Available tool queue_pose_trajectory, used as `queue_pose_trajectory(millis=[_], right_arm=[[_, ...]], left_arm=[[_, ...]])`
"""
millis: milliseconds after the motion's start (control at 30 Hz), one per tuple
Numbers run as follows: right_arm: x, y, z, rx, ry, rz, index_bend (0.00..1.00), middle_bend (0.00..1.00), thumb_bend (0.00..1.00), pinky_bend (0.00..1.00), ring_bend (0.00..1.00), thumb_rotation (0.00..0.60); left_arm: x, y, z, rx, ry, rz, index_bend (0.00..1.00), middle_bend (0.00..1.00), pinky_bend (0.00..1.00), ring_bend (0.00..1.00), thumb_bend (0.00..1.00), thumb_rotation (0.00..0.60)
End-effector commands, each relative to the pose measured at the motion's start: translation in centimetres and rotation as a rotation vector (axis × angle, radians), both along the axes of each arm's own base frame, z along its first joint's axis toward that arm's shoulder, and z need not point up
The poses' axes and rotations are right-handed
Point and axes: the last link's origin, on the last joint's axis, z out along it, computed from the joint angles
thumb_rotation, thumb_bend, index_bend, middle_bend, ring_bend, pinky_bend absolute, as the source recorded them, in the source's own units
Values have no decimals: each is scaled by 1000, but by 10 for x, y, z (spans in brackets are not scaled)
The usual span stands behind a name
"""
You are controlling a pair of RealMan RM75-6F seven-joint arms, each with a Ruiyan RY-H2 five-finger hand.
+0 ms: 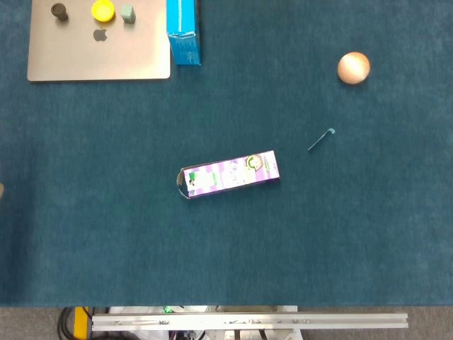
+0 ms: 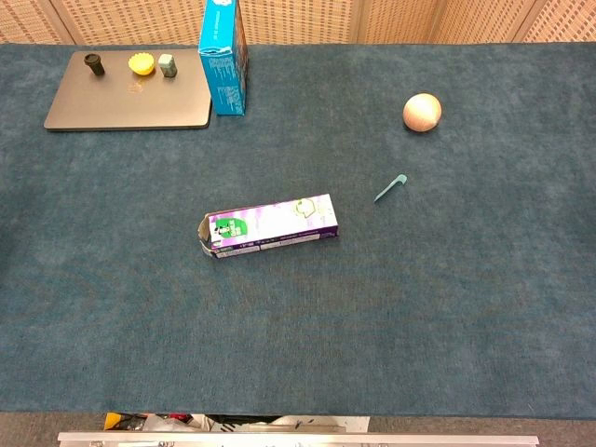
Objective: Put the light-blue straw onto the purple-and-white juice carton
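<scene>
The purple-and-white juice carton [image 1: 228, 174] lies on its side near the middle of the blue table; the chest view shows the carton [image 2: 268, 225] with its opened end to the left. The light-blue straw [image 1: 320, 139] lies flat on the cloth to the carton's right and a little further back, apart from it. In the chest view the straw [image 2: 391, 188] shows its bent tip pointing up and right. Only a fingertip of the left hand appears, at the left edge of the head view.
A closed grey laptop [image 1: 99, 53] at the back left carries a dark knob [image 1: 59, 10], a yellow cap [image 1: 102, 10] and a grey block [image 1: 127, 13]. A blue box [image 1: 183, 32] stands beside it. A tan ball [image 1: 353, 68] rests behind the straw.
</scene>
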Motion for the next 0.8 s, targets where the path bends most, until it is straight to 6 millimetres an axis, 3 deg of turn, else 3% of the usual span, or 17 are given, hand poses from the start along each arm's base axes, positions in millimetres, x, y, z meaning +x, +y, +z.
queue_pose_trajectory(millis=[33,133,233,333,467,800], right_arm=[[14,-20,-4,44,45,54,379,558,215,584,609,600],[23,-37,-11,98,65,78,379,723,215,842,786,600],[31,-54,-21,158,82,90,382,842,217,985,915,600],[39,-69,-32,186,120,132,434,918,217,1000,986,600],[52,-85,-49,242,149,174,461,993,217,1000,1000,600],[75,-108,-102,378,258,254,521,1000,218,1000,1000,600]], left_arm=[[0,0,1,0,-2,0,130,197,271,227,221,600],[0,0,1,4,-8,4,130,197,271,227,222,600],[-1,-2,2,7,-10,8,130,197,272,227,222,600],[-2,-3,3,9,-13,15,130,197,272,227,222,600],[-3,-3,4,12,-17,22,130,197,271,227,222,600],[-5,-2,3,10,-30,30,128,197,271,227,222,600]])
